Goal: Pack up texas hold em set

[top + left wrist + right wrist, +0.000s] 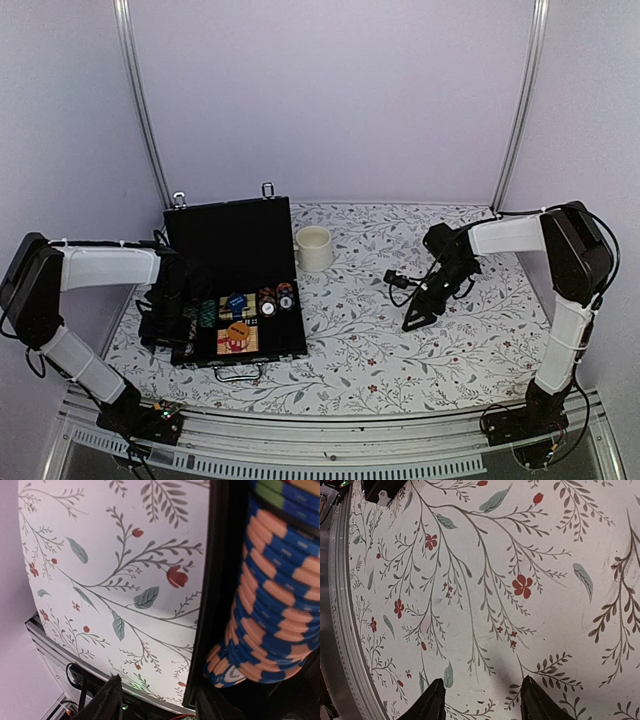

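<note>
At the open case's (230, 240) 9 o'clock wall with the left gripper (172, 312): half spread, outer finger (111, 700) free above the worktop (520, 555), chips (275, 605) just inside, nothing gripped. Over the worktop at the case's 3 o'clock, well apart, with the right gripper (482, 692): parted, empty.

This looks like a robot test cell in a lab, not a home: plain pale lavender walls (330, 100) braced by bare metal posts (143, 110) close in one table (450, 350) covered with a floral cloth. The left arm (100, 268) and right arm (575, 260), both white and black, are bolted to an aluminium rail (330, 440) along the near edge. Loose black cables (75, 676) run beside that rail.
</note>
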{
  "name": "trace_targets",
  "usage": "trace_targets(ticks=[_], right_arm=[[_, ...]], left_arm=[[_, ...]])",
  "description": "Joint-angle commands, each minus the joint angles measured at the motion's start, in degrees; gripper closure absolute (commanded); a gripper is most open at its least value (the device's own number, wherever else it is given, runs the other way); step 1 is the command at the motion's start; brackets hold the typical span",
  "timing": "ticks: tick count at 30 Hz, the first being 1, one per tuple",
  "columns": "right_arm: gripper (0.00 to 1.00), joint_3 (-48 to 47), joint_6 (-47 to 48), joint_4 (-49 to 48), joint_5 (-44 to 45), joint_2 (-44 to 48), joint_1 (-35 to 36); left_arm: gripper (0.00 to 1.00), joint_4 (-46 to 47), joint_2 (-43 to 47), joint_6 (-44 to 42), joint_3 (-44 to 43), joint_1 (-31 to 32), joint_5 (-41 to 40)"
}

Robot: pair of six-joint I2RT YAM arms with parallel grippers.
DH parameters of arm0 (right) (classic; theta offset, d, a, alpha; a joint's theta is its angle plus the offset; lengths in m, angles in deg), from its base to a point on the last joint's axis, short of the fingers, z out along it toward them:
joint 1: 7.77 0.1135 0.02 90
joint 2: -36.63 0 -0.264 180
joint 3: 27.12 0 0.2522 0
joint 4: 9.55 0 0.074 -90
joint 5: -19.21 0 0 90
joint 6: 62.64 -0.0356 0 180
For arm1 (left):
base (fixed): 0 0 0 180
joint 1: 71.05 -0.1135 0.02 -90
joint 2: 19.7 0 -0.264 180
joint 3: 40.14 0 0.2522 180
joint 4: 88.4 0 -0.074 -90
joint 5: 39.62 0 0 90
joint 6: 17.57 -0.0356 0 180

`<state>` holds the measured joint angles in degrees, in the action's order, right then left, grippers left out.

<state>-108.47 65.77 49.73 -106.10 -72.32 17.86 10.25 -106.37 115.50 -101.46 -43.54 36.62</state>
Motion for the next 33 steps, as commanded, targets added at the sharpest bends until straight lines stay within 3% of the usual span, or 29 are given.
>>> trace_targets(ticks=[1,12,27,33], right_arm=[[0.56,-1.2,0.7,0.7,-1.1,-0.8,0.6],[0.56,-1.2,0.6,0.8,-1.2,-1.3,0.6],[0.56,-1.2,0.6,1.0,-1.1,-1.4,0.8],[0.56,-1.2,0.8,1.1,-1.1,-1.5,1.0]], left_arm=[[0.49,4.8,-2.3,-2.0,-0.2,0.4,2.1],[0.5,4.1,0.6,-1.9,-7.6,1.6,0.9],[0.49,-0.2,1.7,-0.6,-7.2,2.4,3.4],[0.58,1.8,5.1,0.6,-4.1,2.3,7.2]])
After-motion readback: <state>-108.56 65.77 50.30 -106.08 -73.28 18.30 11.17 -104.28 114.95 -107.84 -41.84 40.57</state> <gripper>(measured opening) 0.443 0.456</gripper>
